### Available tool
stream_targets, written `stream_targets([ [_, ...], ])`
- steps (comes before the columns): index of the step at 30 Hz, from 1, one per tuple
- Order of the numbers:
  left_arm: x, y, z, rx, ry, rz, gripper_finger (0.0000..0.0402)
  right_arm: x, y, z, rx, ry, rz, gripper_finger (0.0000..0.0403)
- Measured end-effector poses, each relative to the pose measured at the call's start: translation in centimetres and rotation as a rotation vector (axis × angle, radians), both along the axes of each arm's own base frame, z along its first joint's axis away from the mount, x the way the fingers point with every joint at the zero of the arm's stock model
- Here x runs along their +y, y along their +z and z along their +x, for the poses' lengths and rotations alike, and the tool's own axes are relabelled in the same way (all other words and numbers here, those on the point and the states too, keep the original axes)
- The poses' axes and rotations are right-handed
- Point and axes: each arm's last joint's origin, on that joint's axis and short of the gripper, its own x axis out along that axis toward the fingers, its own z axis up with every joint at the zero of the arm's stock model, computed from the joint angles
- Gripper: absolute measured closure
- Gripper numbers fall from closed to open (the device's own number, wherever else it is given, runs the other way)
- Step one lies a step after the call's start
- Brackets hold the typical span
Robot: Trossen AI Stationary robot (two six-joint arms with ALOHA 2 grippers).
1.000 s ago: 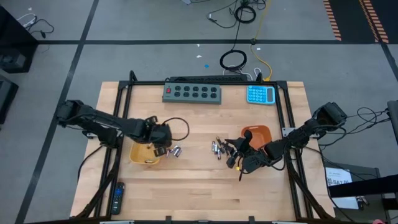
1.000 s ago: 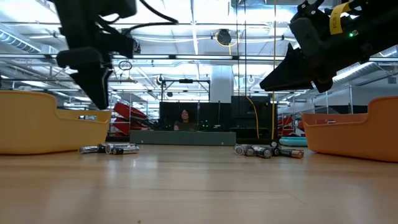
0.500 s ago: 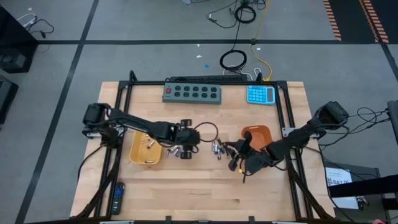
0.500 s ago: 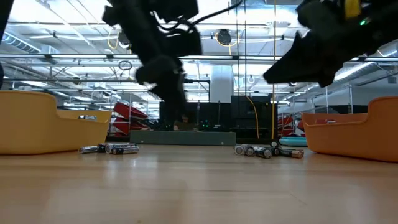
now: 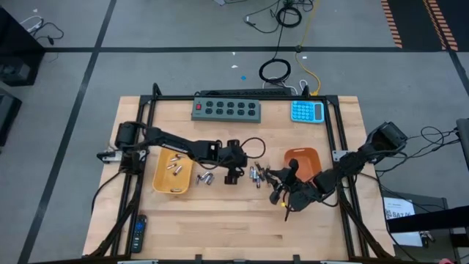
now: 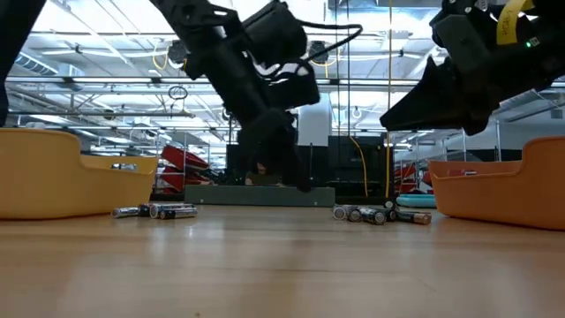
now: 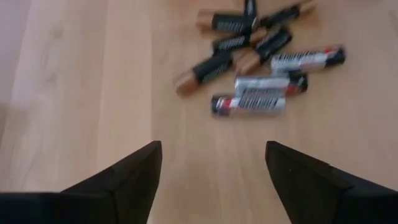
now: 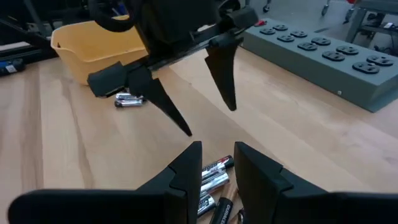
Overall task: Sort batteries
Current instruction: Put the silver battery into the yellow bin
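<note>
A loose pile of batteries (image 5: 256, 174) (image 7: 261, 93) lies on the wood mid-table, silvery ones and dark ones with copper ends. My left gripper (image 5: 236, 176) (image 7: 213, 168) hangs open just left of the pile, slanting down at it and touching nothing. My right gripper (image 5: 272, 176) (image 8: 217, 165) hovers at the pile's right side, its fingers a narrow gap apart with nothing between them. A few more batteries (image 5: 205, 178) (image 6: 159, 211) lie beside the yellow tray (image 5: 163, 183). Several batteries (image 5: 174, 166) lie inside it. The orange tray (image 5: 302, 155) stands at the right.
A grey power strip (image 5: 227, 109) and a blue calculator (image 5: 307, 111) lie along the far edge. A black remote (image 5: 138, 232) sits at the near left corner. Bare wood stretches along the near side, in front of both trays.
My left gripper has swung from over the yellow tray toward the table's right, sinking and tipping down until it hangs beside the middle pile. The batteries on the table have stayed where they were.
</note>
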Motion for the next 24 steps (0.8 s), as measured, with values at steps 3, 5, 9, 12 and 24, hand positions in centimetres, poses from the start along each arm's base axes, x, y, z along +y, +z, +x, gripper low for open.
stream_targets([
  [3,-0.4,0.0,0.9,-0.014,-0.025,-0.021,0.0100,0.3,-0.2,-0.2,-0.002,0.011,0.016,0.0319],
  [5,-0.6,-0.2,1.3,-0.003,-0.040,-0.060,0.0099,0.6,-0.2,-0.3,-0.004,0.017,0.014,0.0319],
  [9,-0.6,-0.6,2.2,-0.001,-0.057,-0.105,0.0099,0.9,-0.2,-0.5,-0.007,0.022,0.011,0.0319],
  [12,-0.7,-0.9,2.5,0.006,-0.063,-0.104,0.0099,1.0,-0.2,-0.6,-0.013,0.018,0.007,0.0319],
  [24,-0.3,-1.0,2.6,0.008,-0.102,-0.067,0.0077,1.1,-1.3,-0.4,0.007,-0.003,-0.013,0.0319],
])
